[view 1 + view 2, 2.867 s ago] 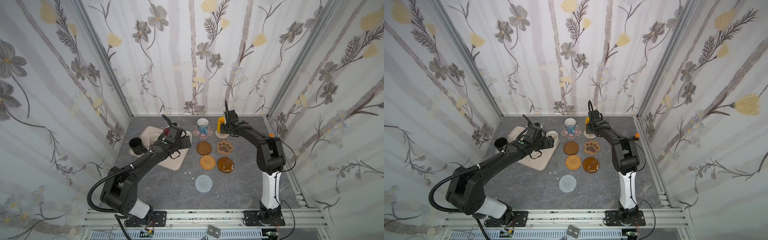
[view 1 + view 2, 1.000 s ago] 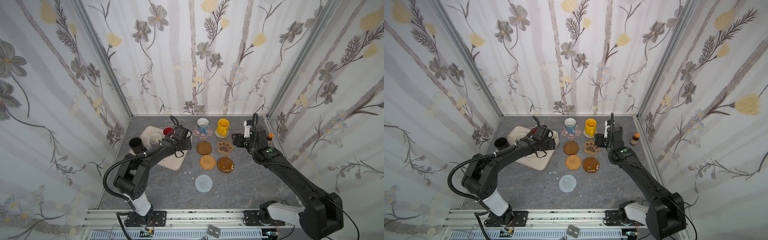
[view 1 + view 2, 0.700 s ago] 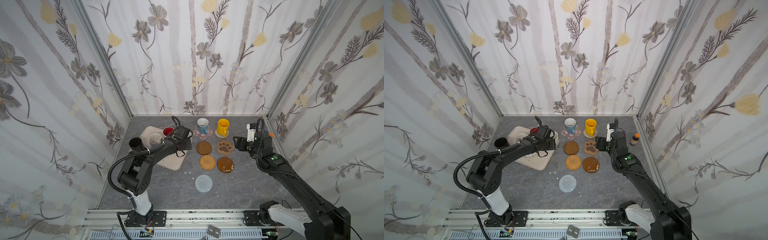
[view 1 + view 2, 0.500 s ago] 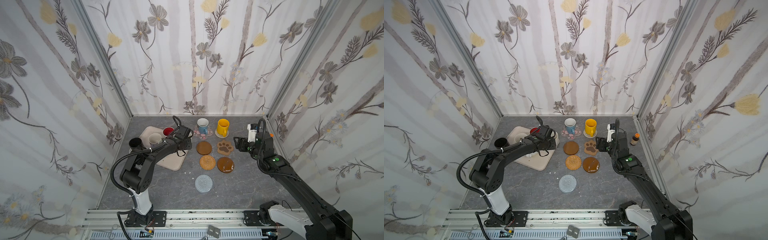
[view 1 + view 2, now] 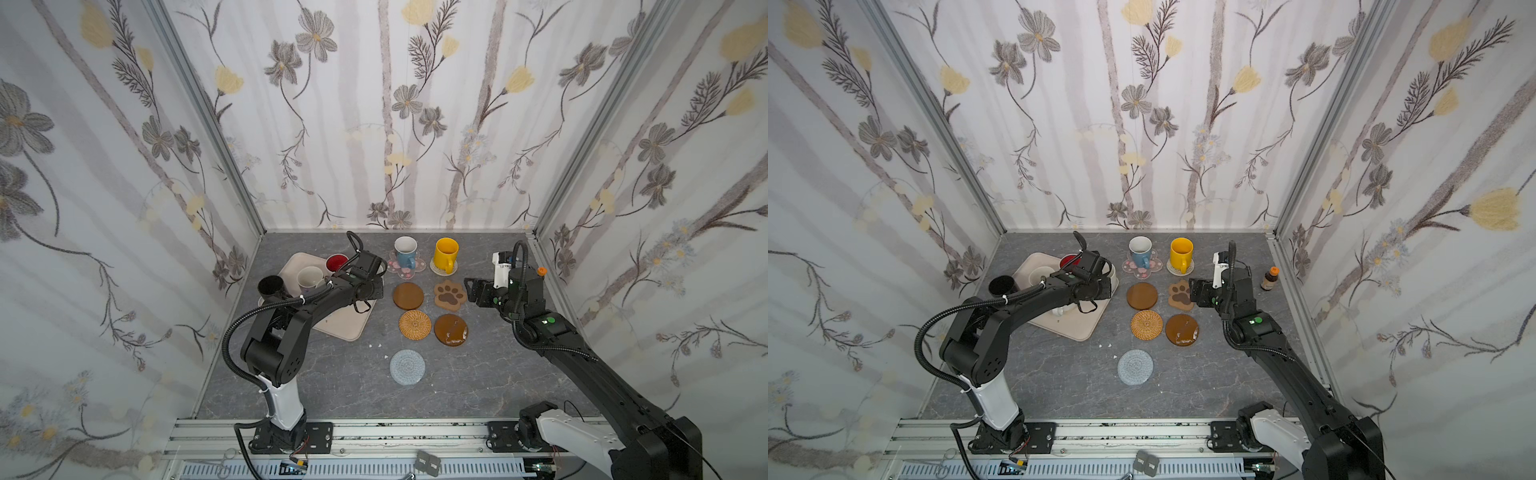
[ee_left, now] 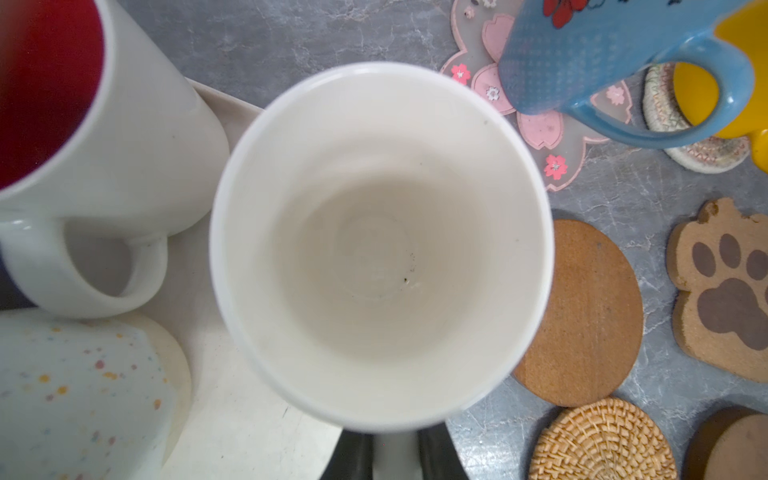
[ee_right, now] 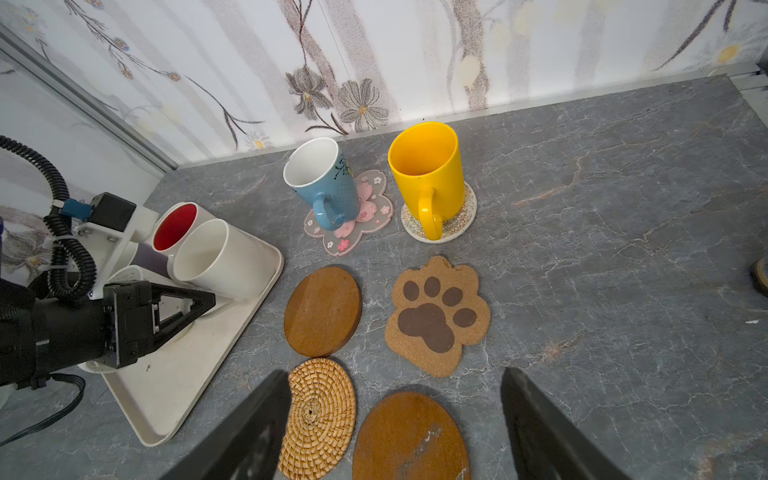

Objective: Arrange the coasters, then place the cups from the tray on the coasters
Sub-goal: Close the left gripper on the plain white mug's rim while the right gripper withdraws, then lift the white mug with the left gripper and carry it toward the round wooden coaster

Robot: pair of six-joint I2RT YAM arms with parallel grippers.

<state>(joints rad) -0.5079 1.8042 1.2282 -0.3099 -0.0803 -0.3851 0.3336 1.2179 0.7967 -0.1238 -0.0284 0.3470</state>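
Jaws of the left gripper (image 7: 199,305) are pressed together on the handle of a plain white ceramic mug (image 6: 382,249), which is at the corner of the large cream rectangular tray (image 7: 166,395) nearest the pink blossom-shaped coaster (image 7: 370,212), toward the table's left edge. Near the table's back edge a light blue mug (image 7: 328,187) sits on that blossom coaster and a yellow mug (image 7: 428,174) on the white woven coaster (image 7: 459,220). The right gripper (image 5: 473,292) hangs with its jaws spread wide, gripping nothing, just right of the brown paw-shaped coaster (image 5: 449,296), while the two brown wooden discs (image 7: 322,311), the tan rattan coaster (image 7: 320,415) and the grey woven coaster (image 5: 407,366) lie bare.
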